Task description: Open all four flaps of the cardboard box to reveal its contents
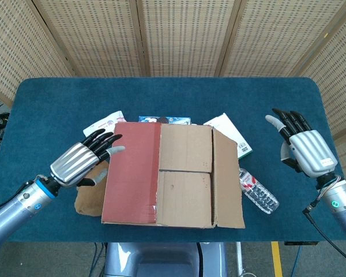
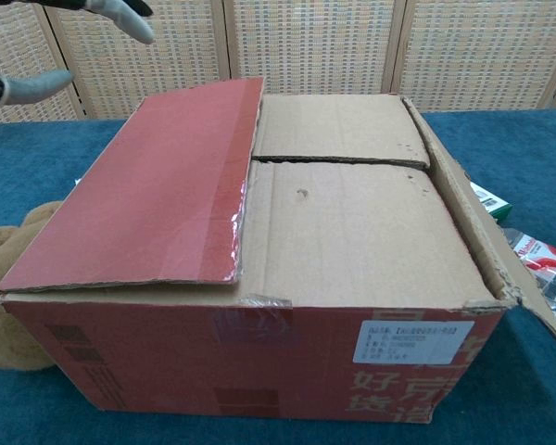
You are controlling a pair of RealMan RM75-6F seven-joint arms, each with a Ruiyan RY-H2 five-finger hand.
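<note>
- One cardboard box (image 1: pixel 173 179) sits at the near edge of the blue table (image 1: pixel 161 98), filling most of the chest view (image 2: pixel 259 278); a white label (image 2: pixel 412 340) is stuck on its near red wall.
- Of its flaps, the red flap (image 1: pixel 131 173) on the robot's left lies flat and closed on top, and the two plain inner flaps (image 1: pixel 184 173) beneath it are also shut, meeting along a seam.
- On the robot's right side, the brown flap (image 1: pixel 228 179) is folded outward and slopes down off the box's edge.
- Beside that flap, a plastic bottle (image 1: pixel 258 190) lies on the cloth, with a white and green packet (image 1: pixel 233 135) further back.
- Hovering over the red flap's left edge, the left hand (image 1: pixel 83 160) has its fingers spread and holds nothing; its fingertips (image 2: pixel 120 14) show at the top of the chest view.
- Partly under it, a brown plush toy (image 1: pixel 89 196) leans against the box's left wall.
- Well apart on the right, the right hand (image 1: pixel 305 147) is raised, fingers apart and empty.
- Behind the box lie a pink and white pack (image 1: pixel 104 125) and a blue packet (image 1: pixel 164 120).
</note>
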